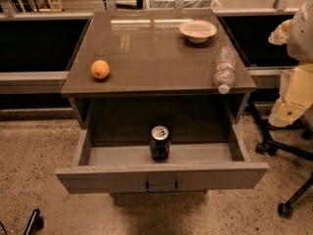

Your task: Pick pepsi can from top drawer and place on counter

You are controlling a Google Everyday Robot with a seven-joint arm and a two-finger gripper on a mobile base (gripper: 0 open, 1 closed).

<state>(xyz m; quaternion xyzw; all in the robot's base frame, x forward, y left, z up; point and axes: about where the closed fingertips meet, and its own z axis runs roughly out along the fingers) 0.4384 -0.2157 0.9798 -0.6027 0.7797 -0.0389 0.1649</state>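
tucked among the cream and white arm parts at the right edge of the view, the tool point(292, 102) hangs beside the desk point(146, 48), well apart from the top drawer point(161, 177). it is spread wide open.

the pepsi can point(160, 142) stands upright inside the pulled-out top drawer, about midway across and close behind the front panel, just above the dark handle point(161, 186). nothing else shows in the drawer.

as a judgement, the can is a thin metal cylinder: stiff enough for a firm pinch, but smooth and rounded, so it could slip or dent under too much squeeze. whether it is full or empty, and so how heavy, cannot be told. the best hold looks to be across the middle of its side wall, coming from above or from the front, with care that the drawer front does not block the approach.

on the desk lie an orange point(100, 69) at the left, a pale bowl point(197, 30) at the back right, and a clear water bottle point(224, 68) on its side near the right edge, leaving bare surface in the middle for the can.

no writing can be read. the can shows only a dark blue side and a silver top; the bottle's label is illegible.
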